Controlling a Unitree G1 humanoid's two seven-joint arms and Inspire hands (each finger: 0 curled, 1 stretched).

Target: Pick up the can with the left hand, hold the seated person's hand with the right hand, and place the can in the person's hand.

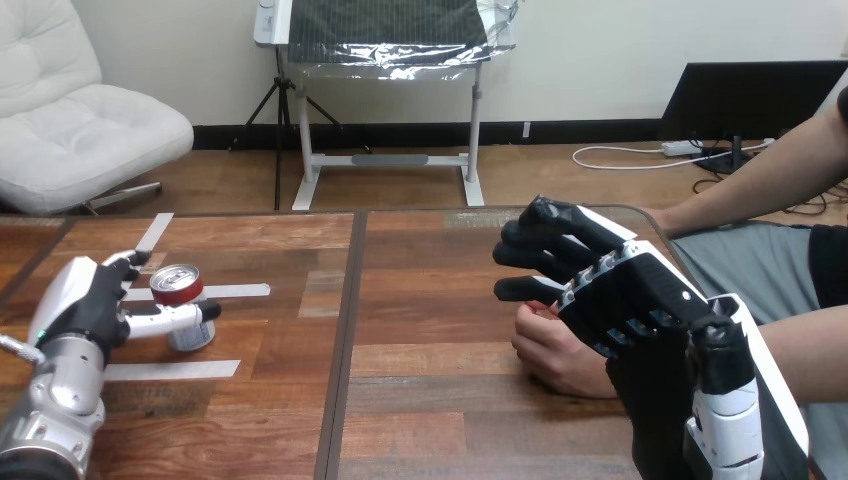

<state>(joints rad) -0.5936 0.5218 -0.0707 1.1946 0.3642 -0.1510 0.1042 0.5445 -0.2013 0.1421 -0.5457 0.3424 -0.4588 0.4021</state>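
A can with a red rim and silver body stands upright on the left part of the wooden table. My left hand is just left of it, open. The thumb reaches across the can's near side and the fingers point past its far side. My right hand is at the right, open, its fingers stretched leftward over the person's hand. That hand rests on the table as a loose fist, partly hidden under mine. I see no finger curled round it.
Strips of grey tape lie on the table around the can. A dark seam runs down the table's middle. The person's forearm comes in from the right edge.
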